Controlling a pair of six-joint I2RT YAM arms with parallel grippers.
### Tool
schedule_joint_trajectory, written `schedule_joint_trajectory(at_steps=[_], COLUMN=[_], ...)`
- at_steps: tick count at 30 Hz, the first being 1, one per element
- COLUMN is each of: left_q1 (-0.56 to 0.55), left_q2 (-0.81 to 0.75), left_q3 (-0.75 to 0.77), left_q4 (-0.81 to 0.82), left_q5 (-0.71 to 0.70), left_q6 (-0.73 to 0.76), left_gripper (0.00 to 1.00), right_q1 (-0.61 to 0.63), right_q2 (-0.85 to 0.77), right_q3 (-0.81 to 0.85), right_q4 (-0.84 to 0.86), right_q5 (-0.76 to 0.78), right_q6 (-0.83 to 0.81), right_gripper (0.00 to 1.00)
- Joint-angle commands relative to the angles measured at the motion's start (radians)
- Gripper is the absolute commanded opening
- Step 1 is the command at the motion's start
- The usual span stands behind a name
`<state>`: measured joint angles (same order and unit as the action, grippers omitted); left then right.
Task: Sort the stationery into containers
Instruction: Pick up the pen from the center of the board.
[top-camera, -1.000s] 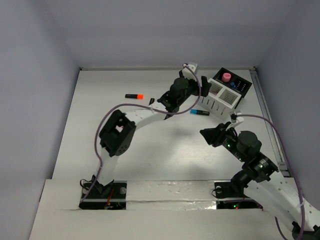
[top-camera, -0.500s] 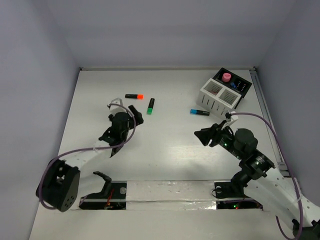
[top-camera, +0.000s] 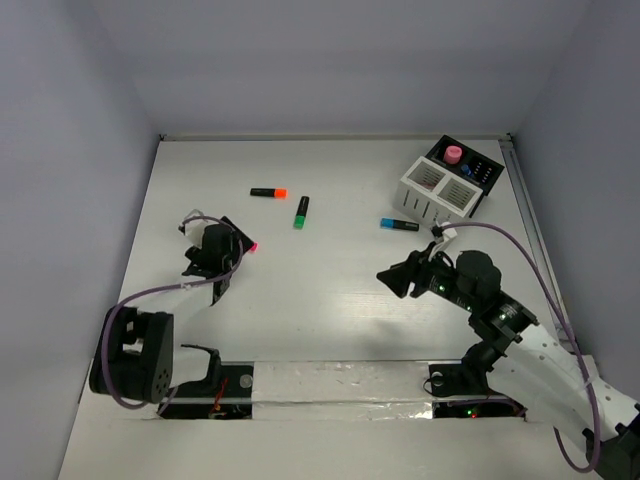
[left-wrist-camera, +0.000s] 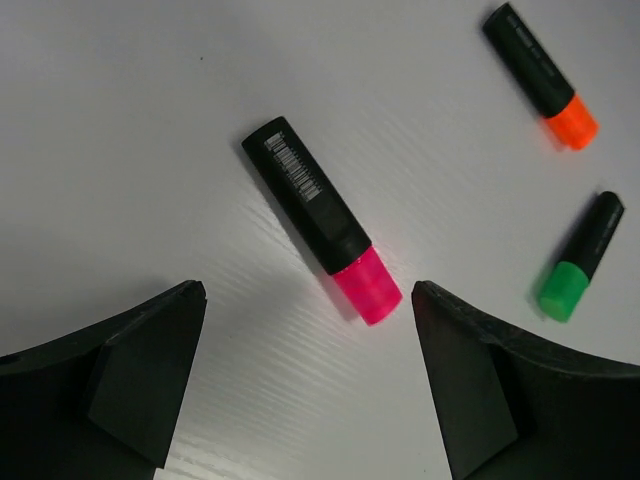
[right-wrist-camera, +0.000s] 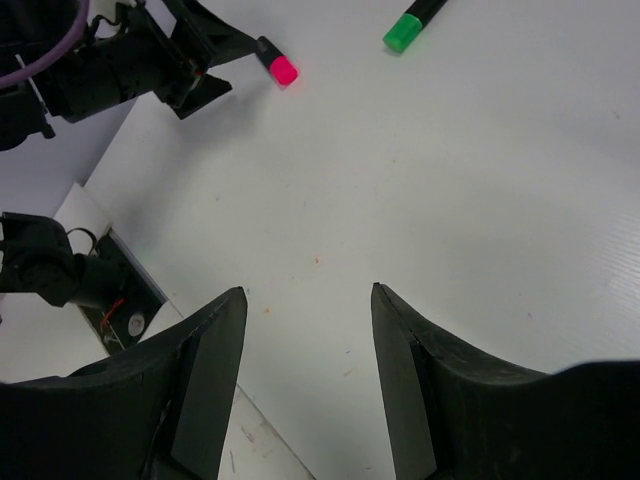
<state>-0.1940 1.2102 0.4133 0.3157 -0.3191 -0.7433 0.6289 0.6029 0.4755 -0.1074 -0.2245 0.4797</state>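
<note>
pink highlighter (left-wrist-camera: 318, 218) lies flat near the left edge of the worktop (left-wrist-camera: 130, 90), under my wide-open left fingers (left-wrist-camera: 140, 360) | I think it's light, hard, slippery, may roll | grab across its black middle | right fingers (right-wrist-camera: 205, 370) open, empty

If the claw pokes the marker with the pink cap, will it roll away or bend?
The pink-capped marker looks like hard plastic, so it probably stays stiff. Its body looks rounded and it lies flat on the smooth table, so a sideways poke might roll it. The open left claw has a finger either side of the cap, which may catch it.
</note>
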Motion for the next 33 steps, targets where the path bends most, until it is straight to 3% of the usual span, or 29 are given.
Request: schedule_joint_trajectory(at_steps=[1, 7, 12, 25, 29, 33], left_q1=[0.004, 0.004, 0.004, 0.004, 0.004, 0.004], left_q2=[0.064, 0.204, 0.255, 0.439, 0.446, 0.451], left_q3=[0.077, 0.148, 0.176, 0.369, 0.375, 0.371], left_q4=[0.049, 0.059, 0.048, -0.15, -0.144, -0.135], left_q5=[0.002, -0.047, -0.09, -0.092, -0.078, -0.064], left_q6=[-0.001, 0.033, 0.073, 0.145, 0.151, 0.159], left_gripper=[0.82, 0.77, 0.66, 0.47, 0.16, 0.0], right_q1=[-0.003, -0.003, -0.003, -0.003, -0.003, -0.003], right_q2=[0.015, 0.04, 0.017, 0.005, -0.002, 0.012], right_q3=[0.008, 0.002, -0.012, -0.014, -0.015, -0.012], right_q4=[0.06, 0.077, 0.092, 0.087, 0.086, 0.083], right_q5=[-0.047, -0.062, -0.02, 0.0, 0.011, 0.011], right_q6=[-0.023, -0.018, -0.003, 0.0, 0.002, 0.003], right_gripper=[0.59, 0.58, 0.57, 0.57, 0.59, 0.75])
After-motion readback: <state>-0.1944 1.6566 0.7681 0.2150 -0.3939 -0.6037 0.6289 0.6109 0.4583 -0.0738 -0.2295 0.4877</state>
